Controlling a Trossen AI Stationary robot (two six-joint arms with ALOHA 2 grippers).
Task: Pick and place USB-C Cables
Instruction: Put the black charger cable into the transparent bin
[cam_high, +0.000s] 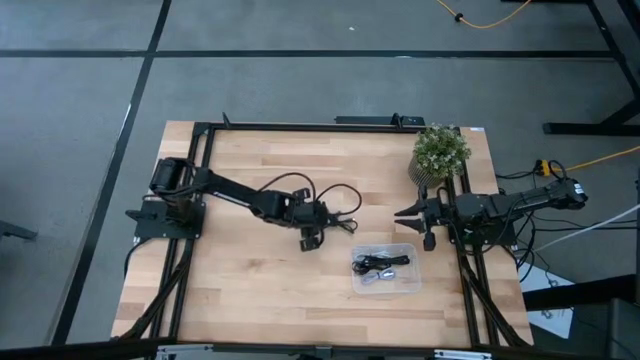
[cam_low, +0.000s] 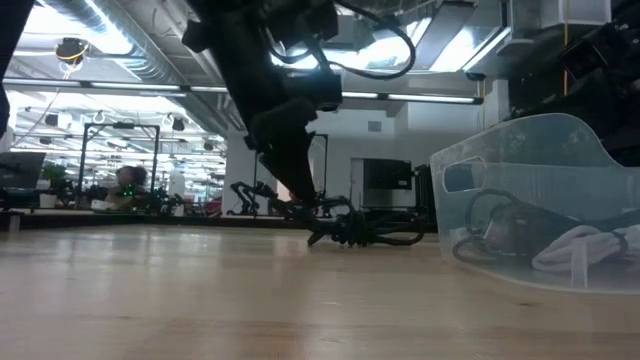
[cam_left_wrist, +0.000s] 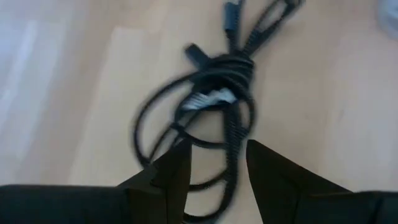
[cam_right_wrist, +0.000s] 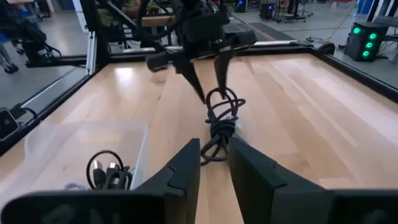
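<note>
A black USB-C cable bundle (cam_left_wrist: 217, 81) lies in loose loops on the wooden table near its middle (cam_high: 348, 225). My left gripper (cam_left_wrist: 217, 163) is open, slanting down over the bundle's near loop. One finger stands on each side of a strand, as the right wrist view also shows (cam_right_wrist: 210, 90). Just right of it is a clear tray (cam_high: 412, 282) with black cables (cam_right_wrist: 109, 171) and a pale one (cam_low: 590, 245) lying inside. My right gripper (cam_high: 403, 213) waits open at the table's right side, pointing toward the bundle. My left gripper comes at the bundle's loop (cam_left_wrist: 231, 149) slanting down from the table's left. Its open fingers (cam_left_wrist: 177, 171) stand on either side of one strand. I cannot tell whether they touch it. The bundle lies flat on the table.
A small potted plant (cam_high: 440, 152) stands at the far right corner. Black frame rails (cam_high: 205, 180) run along the table's left, right and far edges. Bare wood lies toward the near edge and the left.
</note>
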